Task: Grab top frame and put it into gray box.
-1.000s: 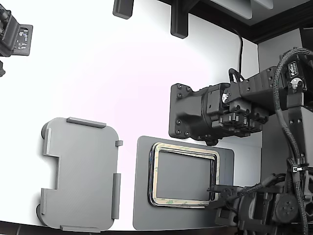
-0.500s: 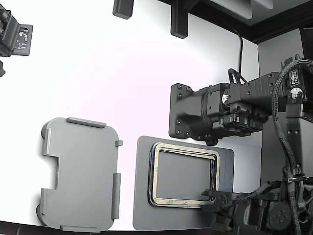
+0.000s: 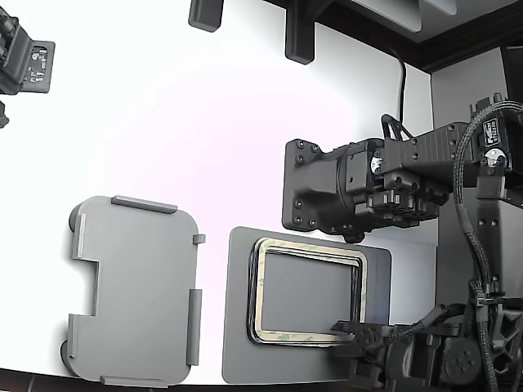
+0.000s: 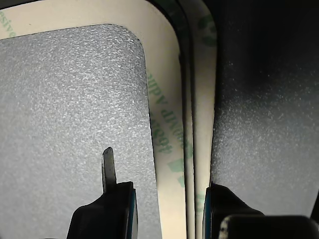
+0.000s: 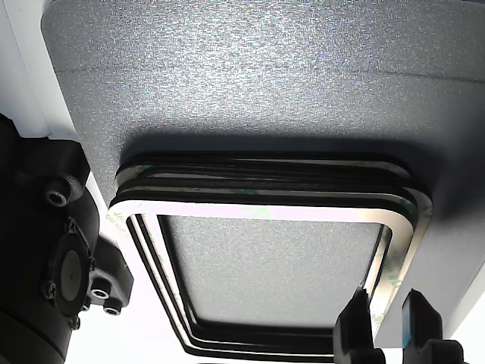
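Note:
The top frame point(image 3: 310, 254), a pale rim with greenish smudges, lies on a stack of like frames on the dark grey mat point(image 3: 377, 273) at the exterior view's lower middle. The gray box point(image 3: 139, 286) lies empty to its left in that view. My gripper point(image 3: 345, 330) is low at the frame's near right corner. In the wrist view the gripper point(image 4: 168, 201) is open, with one finger inside the frame's opening and the other outside, and the rim point(image 4: 164, 99) between them. The other view shows the gripper point(image 5: 385, 315) the same way across the rim point(image 5: 265, 212).
A second arm's black gripper body point(image 3: 327, 192) hangs just beyond the mat's far edge. Black cabling and my arm's body point(image 3: 482, 245) fill the exterior view's right. Black fixtures point(image 3: 299, 37) stand at the back of the table, and a camera point(image 3: 24, 61) at the far left.
My gripper has moved toward the exterior view's left and lower, along the stack's near edge, closing in on the frame's corner. Frames, box and second arm have not moved.

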You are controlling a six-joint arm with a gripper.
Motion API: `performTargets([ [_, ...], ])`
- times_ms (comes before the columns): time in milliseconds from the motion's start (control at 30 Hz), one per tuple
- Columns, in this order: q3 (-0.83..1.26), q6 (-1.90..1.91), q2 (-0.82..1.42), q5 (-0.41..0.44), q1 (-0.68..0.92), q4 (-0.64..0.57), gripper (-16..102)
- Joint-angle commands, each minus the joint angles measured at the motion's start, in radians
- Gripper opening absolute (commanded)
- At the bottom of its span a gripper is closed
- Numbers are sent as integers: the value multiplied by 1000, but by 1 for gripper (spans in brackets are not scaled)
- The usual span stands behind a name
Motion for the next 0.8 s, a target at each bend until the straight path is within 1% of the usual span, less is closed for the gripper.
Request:
performTargets([
  [0, -15, -3, 23, 3, -8, -8, 52],
  [133, -8, 6, 23, 3, -2, -18, 52],
  [467, 3, 8, 28, -2, -2, -26, 45],
  [767, 9, 6, 28, -2, -2, -40, 46],
])
